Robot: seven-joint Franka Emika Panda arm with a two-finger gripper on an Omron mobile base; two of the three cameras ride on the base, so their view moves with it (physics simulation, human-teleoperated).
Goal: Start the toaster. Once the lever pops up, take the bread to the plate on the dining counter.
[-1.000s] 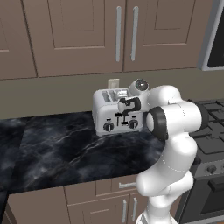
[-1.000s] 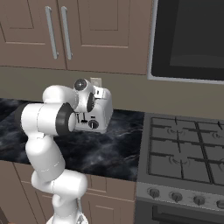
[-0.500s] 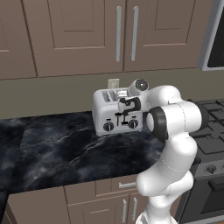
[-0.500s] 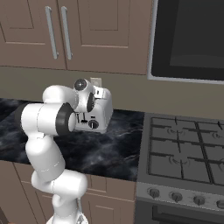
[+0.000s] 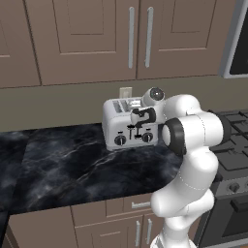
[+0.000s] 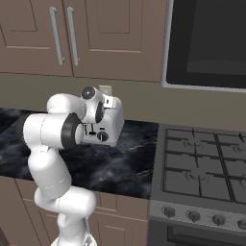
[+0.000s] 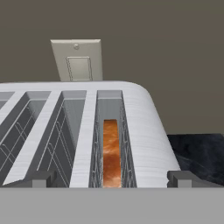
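Observation:
The silver toaster [image 5: 120, 122] [image 6: 109, 124] stands on the black marble counter [image 5: 68, 164] against the wall. Two black knobs and small black levers run across its front. In the hand view I look down on the toaster [image 7: 142, 127] from close above. The bread [image 7: 111, 153], orange-brown, sits deep in its rightmost slot. My gripper [image 7: 111, 179] [image 5: 139, 125] hovers over the toaster's front right part, open, one fingertip on each side of that slot, holding nothing. The plate and the dining counter are out of view.
A beige wall outlet [image 7: 78, 65] [image 5: 125, 92] sits just behind the toaster. A gas stove [image 6: 204, 161] adjoins the counter on the right, with a dark microwave [image 6: 211, 43] above it. Brown cabinets [image 5: 97, 38] hang overhead.

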